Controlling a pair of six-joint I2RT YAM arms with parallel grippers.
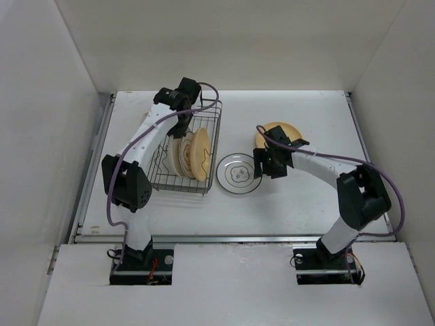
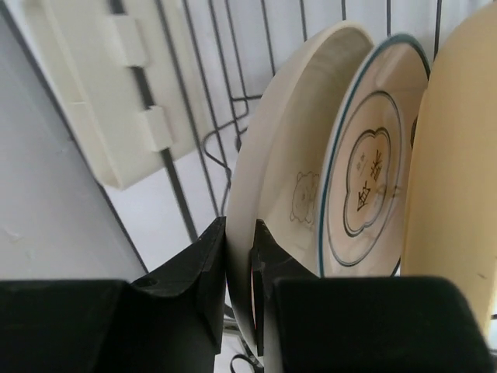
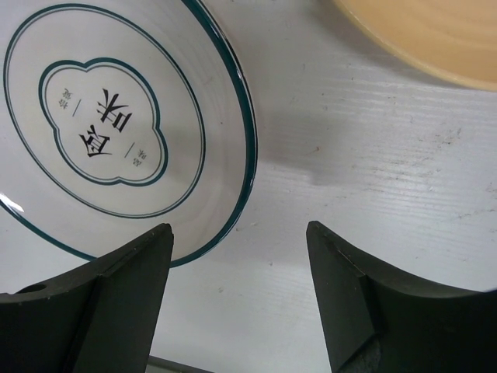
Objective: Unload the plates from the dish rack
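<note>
In the dish rack (image 1: 178,188), on the left, three plates stand on edge: a cream plate (image 2: 279,179), a teal-ringed plate (image 2: 365,171) and a yellow plate (image 2: 454,179). The left gripper (image 2: 239,256) is clamped on the cream plate's rim, one finger on each face. Right of the rack a white plate (image 1: 238,174) lies flat on the table (image 1: 319,109), with an orange-tan plate (image 1: 279,132) beyond it. The right gripper (image 3: 241,256) hangs with jaws spread, holding nothing, just beside the white plate's rim.
</note>
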